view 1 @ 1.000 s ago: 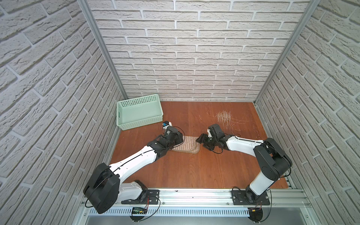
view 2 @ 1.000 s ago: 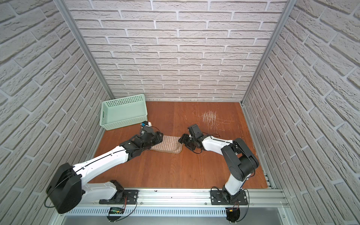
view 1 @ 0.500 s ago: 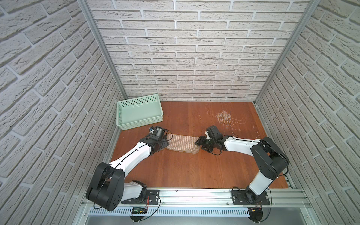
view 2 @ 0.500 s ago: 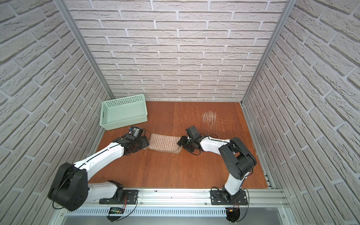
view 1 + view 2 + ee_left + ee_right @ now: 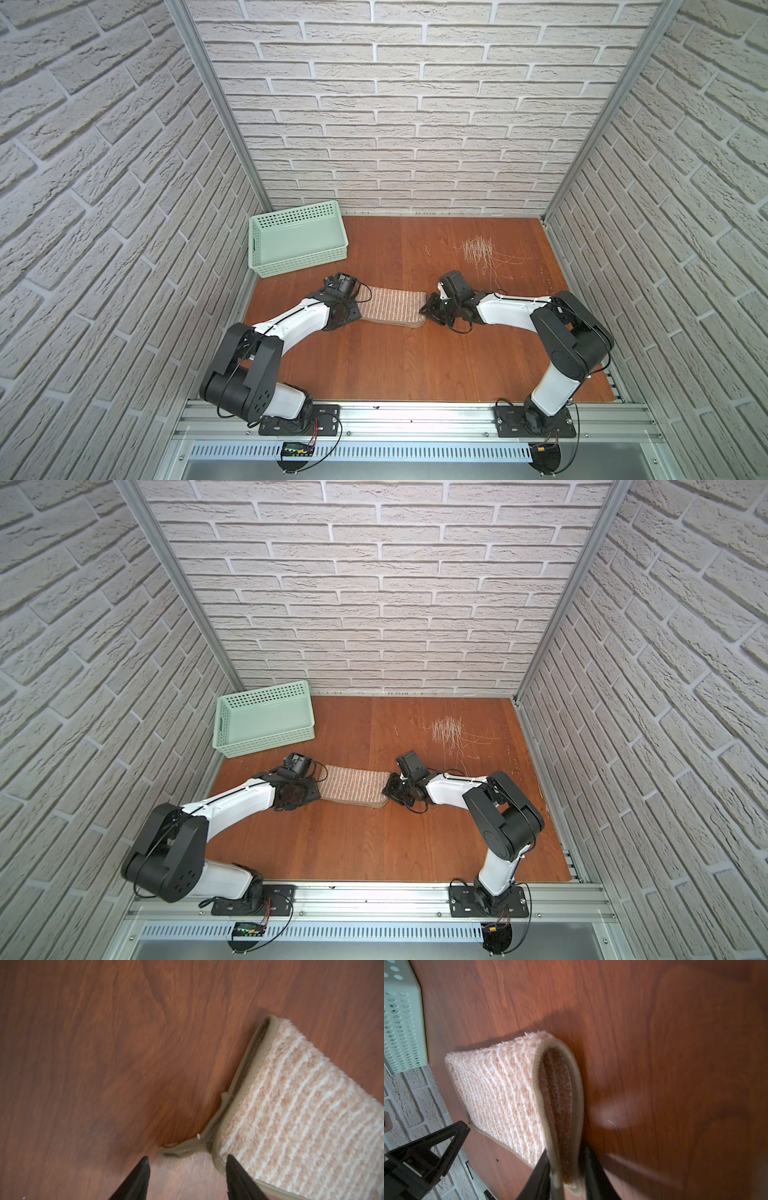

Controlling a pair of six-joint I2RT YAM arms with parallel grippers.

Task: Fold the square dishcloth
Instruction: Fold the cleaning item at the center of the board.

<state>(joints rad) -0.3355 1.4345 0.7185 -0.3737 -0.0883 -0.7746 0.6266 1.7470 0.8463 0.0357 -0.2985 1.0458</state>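
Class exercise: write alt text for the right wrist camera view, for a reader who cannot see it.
The right gripper's black fingers grip the gaping end of a folded tan-brown dishcloth with white stripes and beige edging, lying on a reddish-brown wooden table. A mint-green perforated plastic basket stands beyond it.

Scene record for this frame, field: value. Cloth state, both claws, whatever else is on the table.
target: square dishcloth, folded over into a strip, lying on the table between the two arms
L: left claw open, low at the end with the corner loop, gripping nothing
R: right claw closed on the opposite end, where the layers gape apart
other: mint-green basket at the far left corner, apart from the cloth
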